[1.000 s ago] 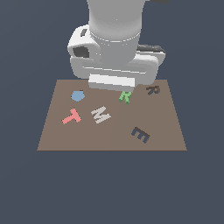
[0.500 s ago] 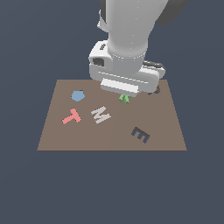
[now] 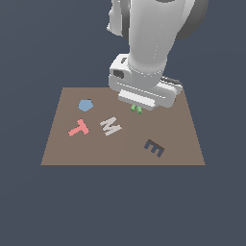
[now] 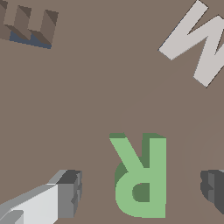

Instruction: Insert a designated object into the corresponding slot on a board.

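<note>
Gripper (image 4: 138, 192) is spread wide, holding nothing. In the wrist view one light finger (image 4: 52, 199) sits on one side of the green R block (image 4: 141, 179) and a dark fingertip (image 4: 214, 188) on the other, both clear of the letter with bare board showing in the gaps. So the R lies between the fingers, roughly centred under the claw, not yet touched.

In the exterior view the arm's hand covers most of the R; only the green leg tips (image 3: 136, 109) poke out below it. The block lies flat on the brown board (image 3: 62, 153), in the far half, a bit toward the exterior view's right of the middle.

Key relation: the R's long axis, stem to legs, runs across the line between the two fingers, so a close would pinch it across its narrow width. That looks like the right alignment for a grasp; the likely next move is straight down, then close.

The R-shaped slot is not visible in either view, probably hidden behind the arm near the far edge; cannot say exactly where.

Other things: white M block (image 3: 111, 126) just nearer the front edge than the R, close to the claw but apart. Red T block (image 3: 79, 128) and blue pentagon (image 3: 85, 105) toward the exterior view's left edge. E-shaped recess (image 3: 153, 148) toward the front right corner.

Task is early: block not gripped, insertion not begun.
</note>
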Controlling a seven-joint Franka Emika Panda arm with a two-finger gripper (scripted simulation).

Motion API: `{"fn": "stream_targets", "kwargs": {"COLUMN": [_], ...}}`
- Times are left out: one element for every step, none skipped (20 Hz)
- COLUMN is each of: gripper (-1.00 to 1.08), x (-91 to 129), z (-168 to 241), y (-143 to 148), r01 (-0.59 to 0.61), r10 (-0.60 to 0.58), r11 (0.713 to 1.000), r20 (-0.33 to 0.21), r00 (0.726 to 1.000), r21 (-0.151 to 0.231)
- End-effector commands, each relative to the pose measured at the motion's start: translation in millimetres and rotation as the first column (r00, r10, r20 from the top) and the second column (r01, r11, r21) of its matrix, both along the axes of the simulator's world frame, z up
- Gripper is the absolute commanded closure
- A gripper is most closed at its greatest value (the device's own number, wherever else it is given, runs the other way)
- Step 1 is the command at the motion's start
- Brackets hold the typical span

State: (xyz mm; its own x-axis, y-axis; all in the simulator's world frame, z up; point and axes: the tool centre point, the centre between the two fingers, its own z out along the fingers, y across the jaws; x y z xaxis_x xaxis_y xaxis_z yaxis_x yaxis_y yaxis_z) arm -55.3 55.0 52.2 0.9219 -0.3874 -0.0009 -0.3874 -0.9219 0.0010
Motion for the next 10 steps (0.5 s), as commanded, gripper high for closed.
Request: {"fn": "stream_targets", "kwargs": {"gripper": [-0.92,-0.92,-0.92,-0.92,-0.92,-0.92,-0.92,-0.92,-0.92,-0.92], "x": [-0.9,-1.0,-1.1,-1.0,-0.8,-0.5,-0.1,0.2,0.4,0.5], "z": [-3.8,-4.7,-5.1,-5.3,-5.1,-4.5,-3.6,-2.9,-2.4,-2.2], "y": [2.4,3.0,3.4,3.4,3.4,3.1,2.6,2.2,1.9,1.8], "r01": [0.014,0.017,0.018,0.018,0.018,0.016,0.013,0.011,0.009,0.008], "r10": [-0.014,-0.017,-0.018,-0.018,-0.018,-0.016,-0.013,-0.011,-0.009,-0.008], "r11": [1.000,1.000,1.000,1.000,1.000,1.000,1.000,1.000,1.000,1.000], "r20": [0.001,0.002,0.002,0.002,0.002,0.002,0.001,0.001,0.001,0.001], "r00": [1.000,1.000,1.000,1.000,1.000,1.000,1.000,1.000,1.000,1.000], "r21": [0.000,0.000,0.000,0.000,0.000,0.000,0.000,0.001,0.001,0.001]}}
